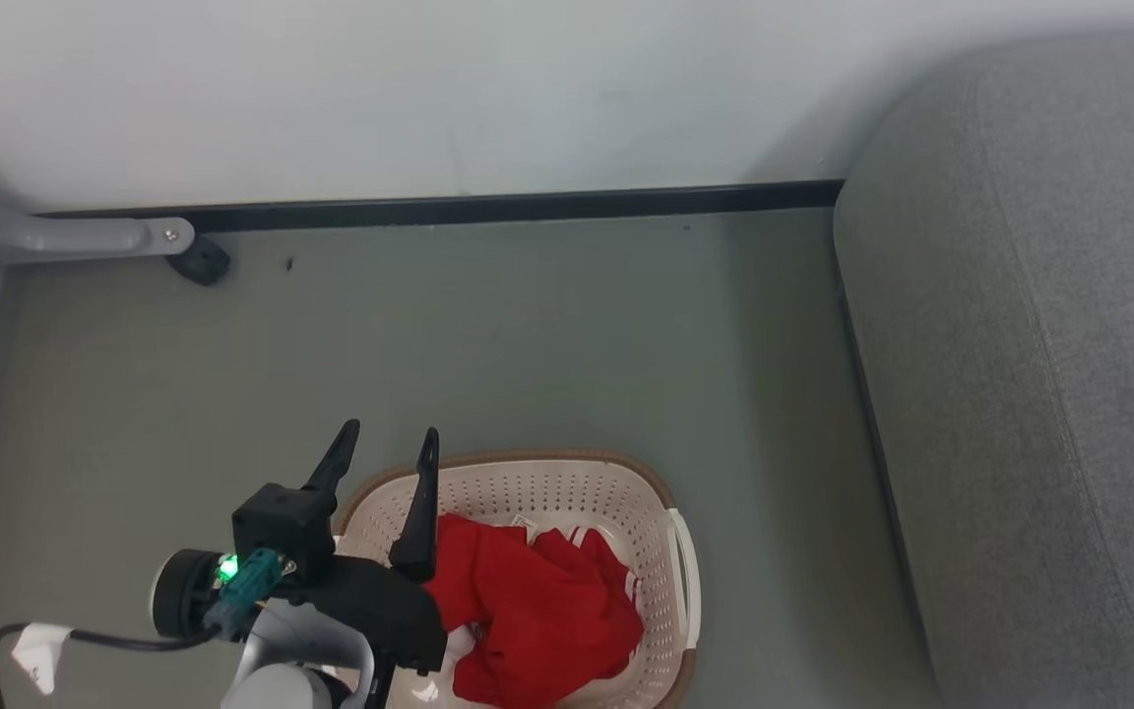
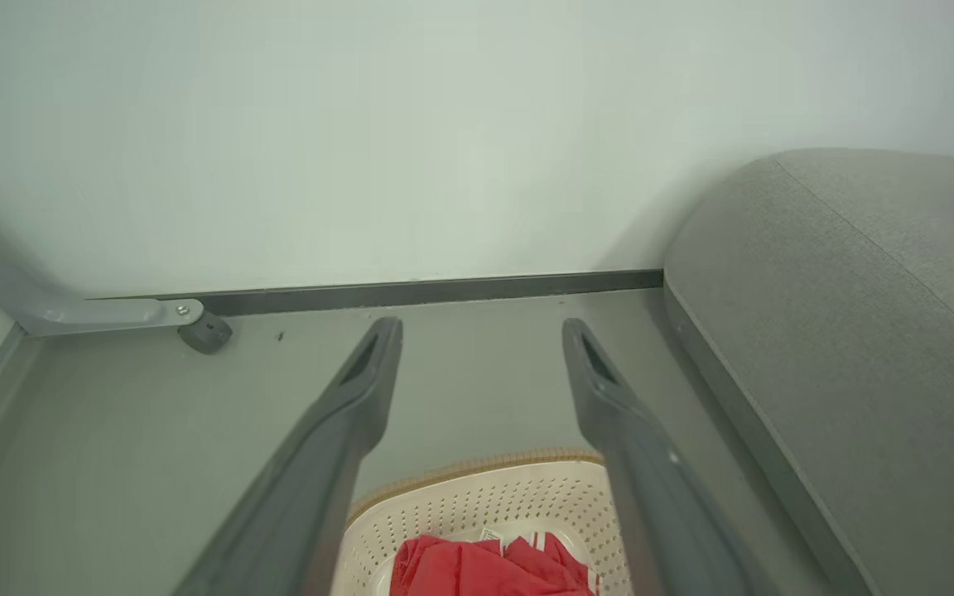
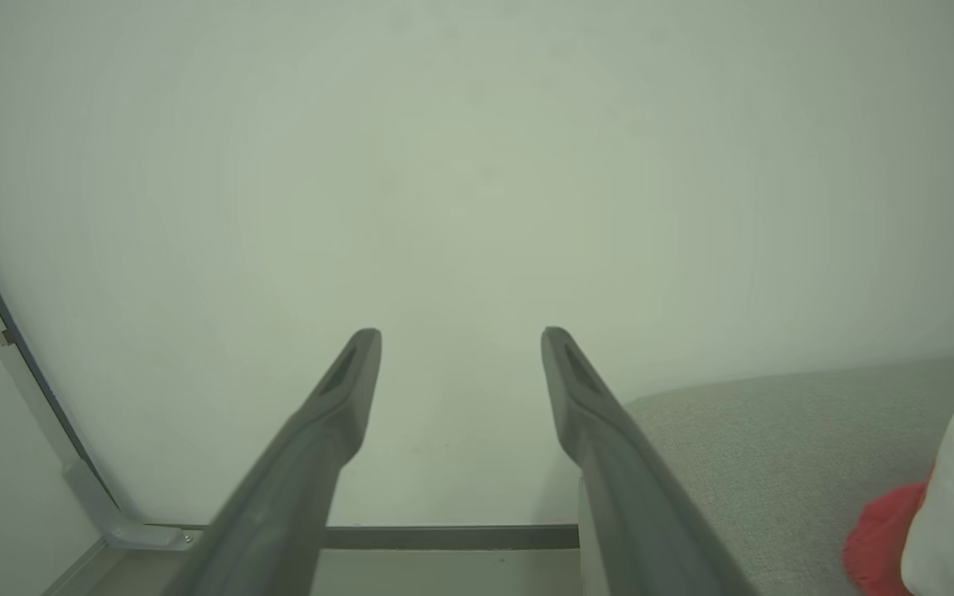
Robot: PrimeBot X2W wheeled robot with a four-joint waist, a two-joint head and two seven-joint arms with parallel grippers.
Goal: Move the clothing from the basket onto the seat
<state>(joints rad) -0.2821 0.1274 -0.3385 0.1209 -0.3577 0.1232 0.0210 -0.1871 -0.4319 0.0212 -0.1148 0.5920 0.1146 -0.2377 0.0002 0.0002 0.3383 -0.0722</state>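
Beneath my left pincer [image 1: 391,428] and a little to its right sits the basket [image 1: 547,475] on the grey floor [image 1: 528,325], with the red garment [image 1: 528,611] heaped in its bottom. Both fingers stand spread wide with nothing between them. From the wrist, the basket's far rim shows low between the two fingers and the red cloth lies right at the bottom edge, so I judge I am hovering above the load and not yet in it. The seat [image 1: 1000,345] lies well off to that pincer's right, across bare floor. My right pincer [image 3: 460,333] is spread wide too, empty, poised over the seat's edge. To its right a red-and-white bundle [image 3: 924,521] rests on the cushion; it looks like cloth, though I cannot be sure. To do this step well, I would tip the left wrist down and lower the open fingers into the thick middle of the heap, well clear of the perforated wall. I would bite a deep fold rather than a thin edge, and close firmly before lifting. The lift should go straight up until the trailing cloth clears the rim — the basket looks light and a snag could drag it along. Only then should I swing right toward the seat.
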